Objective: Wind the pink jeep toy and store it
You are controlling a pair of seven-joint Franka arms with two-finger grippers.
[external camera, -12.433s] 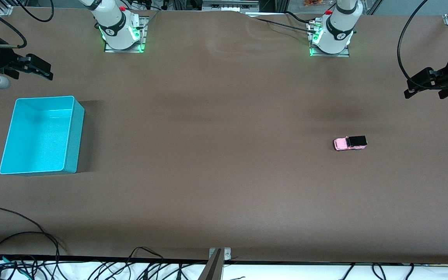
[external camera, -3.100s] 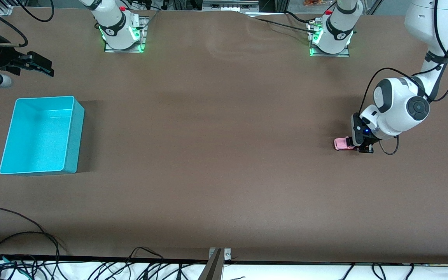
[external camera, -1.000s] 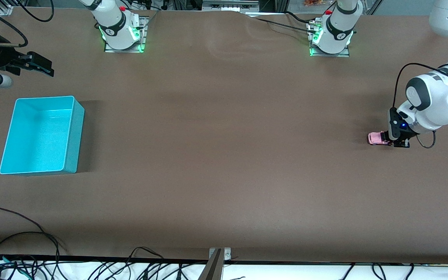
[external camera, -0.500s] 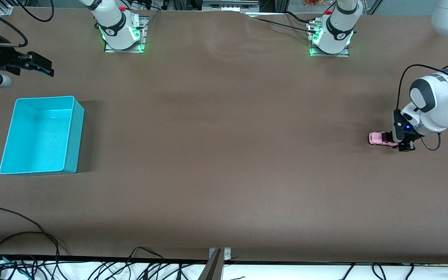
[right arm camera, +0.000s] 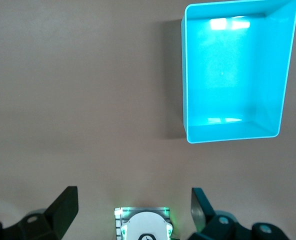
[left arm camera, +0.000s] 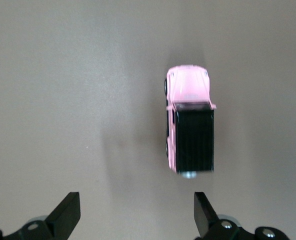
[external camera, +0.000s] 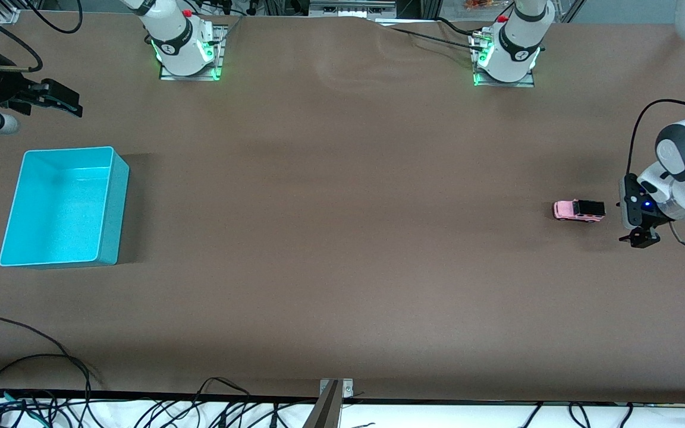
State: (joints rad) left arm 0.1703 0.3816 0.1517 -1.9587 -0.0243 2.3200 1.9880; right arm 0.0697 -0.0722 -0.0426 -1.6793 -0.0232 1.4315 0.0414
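1. Your pink jeep toy (external camera: 578,210) sits on the brown table (external camera: 342,249), wheels down, at the right of the front frame a little below mid-height, toward the left arm's end. Its pink hood points toward the middle of the table and the black roof faces the gripper. In the left wrist view the jeep (left arm camera: 190,125) shows whole, nothing touching it.

2. Your left gripper (external camera: 638,238) hangs just off the jeep's black end, at the right edge of the front frame. Its fingers are spread wide and hold nothing; the left wrist view shows the gap between them (left arm camera: 137,215) wider than the jeep, with the toy lying clear of both tips.

3. Your right gripper (external camera: 60,105) waits at the upper left of the front frame, above the bin's farther edge, fingers parted and empty.

4. The turquoise bin (external camera: 115,202) stands at the left of the front frame, well apart from the jeep, toward the right arm's end. Seen from the right wrist, the bin (right arm camera: 184,80) looks empty.

5. Step in hand, by my reading: the toy is let go on the table with its hood aimed toward the bin's end; storing is not yet done.

6. The next move likely calls for taking hold of the jeep again across its narrow body, wherever it ends up, then carrying it over the bin and lowering it inside. The body is small, so centre the fingers carefully.
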